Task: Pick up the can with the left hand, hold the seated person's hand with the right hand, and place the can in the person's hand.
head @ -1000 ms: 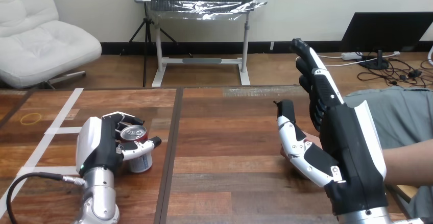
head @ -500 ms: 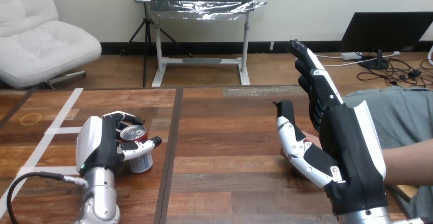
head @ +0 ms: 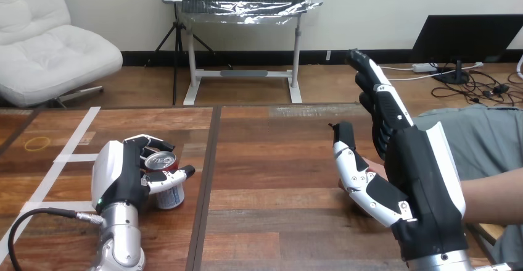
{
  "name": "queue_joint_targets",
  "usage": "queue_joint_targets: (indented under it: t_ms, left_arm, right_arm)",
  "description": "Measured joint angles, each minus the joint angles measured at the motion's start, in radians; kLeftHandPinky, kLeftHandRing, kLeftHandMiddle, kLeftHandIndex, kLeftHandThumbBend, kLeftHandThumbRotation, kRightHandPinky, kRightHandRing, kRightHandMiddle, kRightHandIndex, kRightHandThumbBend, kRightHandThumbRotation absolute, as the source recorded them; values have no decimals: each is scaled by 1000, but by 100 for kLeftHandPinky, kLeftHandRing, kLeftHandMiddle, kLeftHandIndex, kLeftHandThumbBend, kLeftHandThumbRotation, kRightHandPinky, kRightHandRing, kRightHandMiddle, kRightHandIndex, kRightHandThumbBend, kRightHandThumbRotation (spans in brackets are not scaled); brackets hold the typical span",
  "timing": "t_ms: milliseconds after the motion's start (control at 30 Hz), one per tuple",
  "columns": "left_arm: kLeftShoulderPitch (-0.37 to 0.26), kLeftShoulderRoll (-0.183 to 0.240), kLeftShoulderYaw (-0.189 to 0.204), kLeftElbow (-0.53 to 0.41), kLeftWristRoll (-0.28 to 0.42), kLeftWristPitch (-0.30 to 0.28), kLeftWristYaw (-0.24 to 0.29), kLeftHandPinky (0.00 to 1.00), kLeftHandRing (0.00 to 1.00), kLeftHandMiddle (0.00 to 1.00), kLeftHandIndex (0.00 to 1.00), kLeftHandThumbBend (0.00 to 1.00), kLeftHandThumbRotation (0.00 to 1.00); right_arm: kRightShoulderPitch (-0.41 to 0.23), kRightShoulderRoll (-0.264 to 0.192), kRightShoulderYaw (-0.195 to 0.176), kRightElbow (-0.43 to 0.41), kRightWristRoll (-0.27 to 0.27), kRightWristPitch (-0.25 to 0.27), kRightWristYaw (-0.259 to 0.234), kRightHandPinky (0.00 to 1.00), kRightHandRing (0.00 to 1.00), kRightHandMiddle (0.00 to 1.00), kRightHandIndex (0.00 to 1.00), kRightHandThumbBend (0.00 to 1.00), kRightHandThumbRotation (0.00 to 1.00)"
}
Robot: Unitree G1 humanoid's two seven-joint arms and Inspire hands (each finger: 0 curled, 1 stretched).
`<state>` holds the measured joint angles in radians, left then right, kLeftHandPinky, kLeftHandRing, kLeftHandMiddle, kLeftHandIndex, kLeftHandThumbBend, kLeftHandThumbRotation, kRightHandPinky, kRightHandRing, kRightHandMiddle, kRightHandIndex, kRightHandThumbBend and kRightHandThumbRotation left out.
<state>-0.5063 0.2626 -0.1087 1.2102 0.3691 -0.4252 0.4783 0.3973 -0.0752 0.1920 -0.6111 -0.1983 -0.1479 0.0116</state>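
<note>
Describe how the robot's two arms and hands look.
The two match. The left hand and right hand are black, with smooth white shells on their backs and jointed fingers in black and white segments. The left forearm is a rounded silver metal tube. The right forearm shows a silver collar just below the hand.
</note>
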Motion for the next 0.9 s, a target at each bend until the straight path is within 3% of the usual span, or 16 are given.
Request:
queue_joint_targets:
  t_ms: [600,900]
  left_arm:
    - [1,0,-9,6,2,-15,19,42,45,50,54,66,0]
    - [5,0,-9,6,-4,-39,4,42,46,51,54,64,0]
  right_arm:
    - [0,0,-2,0,5,8,1,100,100,100,94,0,0]
    - [0,0,-3,0,5,8,1,100,100,100,95,0,0]
